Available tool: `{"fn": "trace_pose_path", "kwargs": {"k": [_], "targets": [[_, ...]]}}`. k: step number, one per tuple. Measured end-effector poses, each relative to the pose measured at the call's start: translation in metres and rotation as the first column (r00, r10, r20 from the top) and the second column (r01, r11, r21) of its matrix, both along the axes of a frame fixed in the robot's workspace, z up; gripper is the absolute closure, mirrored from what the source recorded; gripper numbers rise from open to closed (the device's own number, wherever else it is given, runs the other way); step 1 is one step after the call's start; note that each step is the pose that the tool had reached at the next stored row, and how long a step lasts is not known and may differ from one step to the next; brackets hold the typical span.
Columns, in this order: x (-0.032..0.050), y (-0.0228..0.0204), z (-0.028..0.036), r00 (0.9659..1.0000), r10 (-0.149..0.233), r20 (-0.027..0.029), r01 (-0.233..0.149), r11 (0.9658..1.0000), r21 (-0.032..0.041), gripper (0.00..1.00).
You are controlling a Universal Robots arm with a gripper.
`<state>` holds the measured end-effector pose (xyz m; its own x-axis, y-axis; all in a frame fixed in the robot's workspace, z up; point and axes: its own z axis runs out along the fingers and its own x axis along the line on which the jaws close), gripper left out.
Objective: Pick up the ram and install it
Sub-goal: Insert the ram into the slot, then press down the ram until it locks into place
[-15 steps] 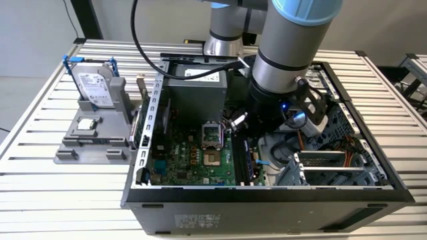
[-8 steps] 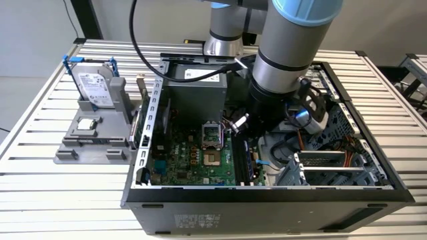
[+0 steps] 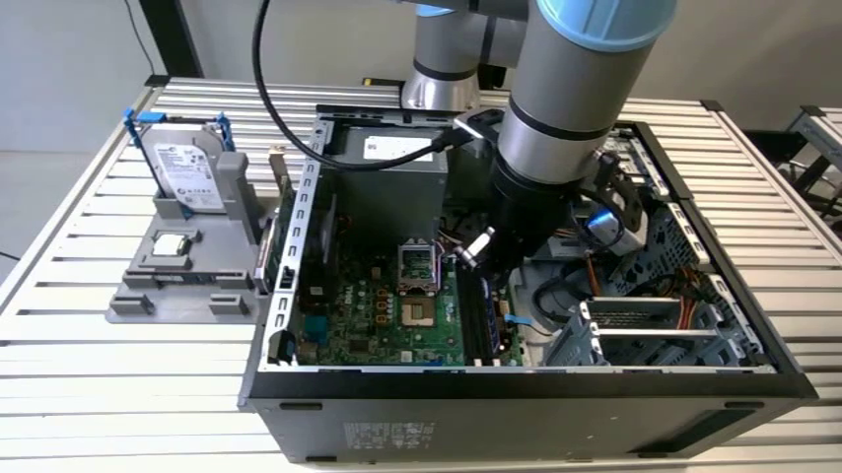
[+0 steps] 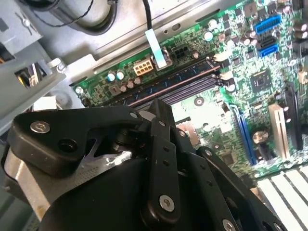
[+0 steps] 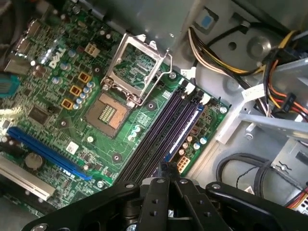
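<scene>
First wrist view: pincer (image 5: 166,174) apparently closed above motherboard's memory slots (image 5: 163,132)

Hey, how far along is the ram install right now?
Looks done: the gripper is inside the open computer case, so the approach is made. In hand: it hangs just above the memory slots on the motherboard. Left: I cannot see a ram seated in the slots, nor tell whether the gripper carries one.

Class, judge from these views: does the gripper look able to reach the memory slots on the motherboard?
Probably yes. The gripper hangs inside the open case just above the memory slots, nothing between them; the cable bundle lies off to one side.
</scene>
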<state>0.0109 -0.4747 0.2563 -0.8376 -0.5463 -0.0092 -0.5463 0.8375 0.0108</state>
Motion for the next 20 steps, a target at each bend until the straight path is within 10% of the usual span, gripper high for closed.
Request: {"fn": "trace_pose_path", "kwargs": {"k": [20], "targets": [[-0.0002, 0.0003, 0.0, 0.996, 0.089, -0.0003, -0.089, 0.996, -0.0001, 1.0]]}}
